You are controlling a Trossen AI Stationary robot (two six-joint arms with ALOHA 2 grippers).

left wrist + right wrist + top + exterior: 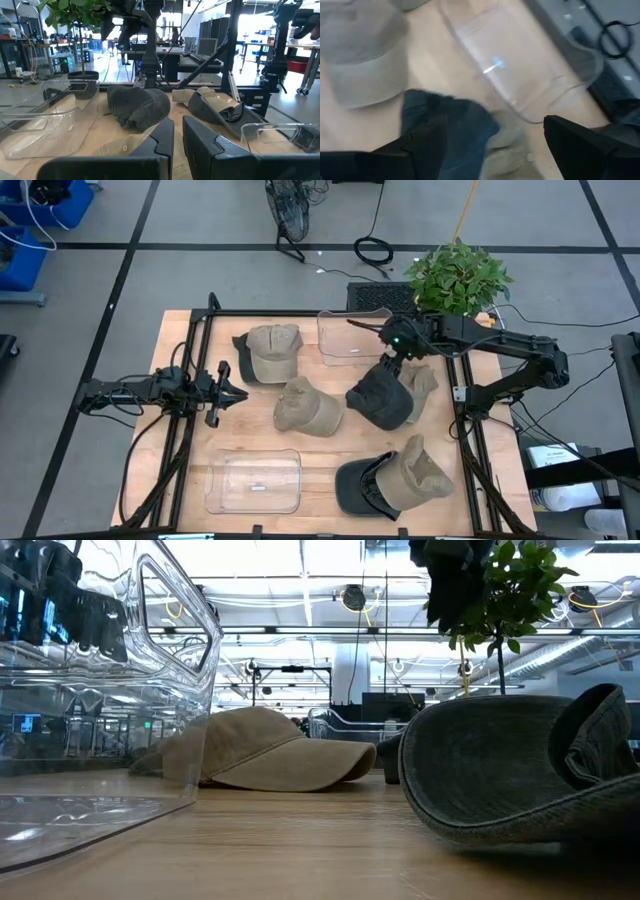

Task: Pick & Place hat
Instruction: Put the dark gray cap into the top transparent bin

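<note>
Fig. legend, hat pick & place. Right gripper (392,358) sits just above the dark grey cap (382,395), which lies below it near the middle of the wooden table (180,480). The low view shows the dark gripper up at the top edge, clear of the board, so the cap is judged resting, not lifted. In the right wrist view the fingers (427,140) look spread wide, with dark cloth (455,127) behind one finger only; they do not pinch the cap.

Clear tray (354,337) lies just behind the dark grey cap, by the potted plant (458,277), prob. the drop target, since the arm is angled toward it. A second clear tray (254,482) sits at the front edge, empty.

Other hats wait in a loose ring around the dark grey cap: tan cap (270,352), tan hat (309,408), and a two-tone cap (392,480) upturned.

Left gripper (222,388) idles left of the tan cap, its fingers nearly together w/ nothing between them.
</note>
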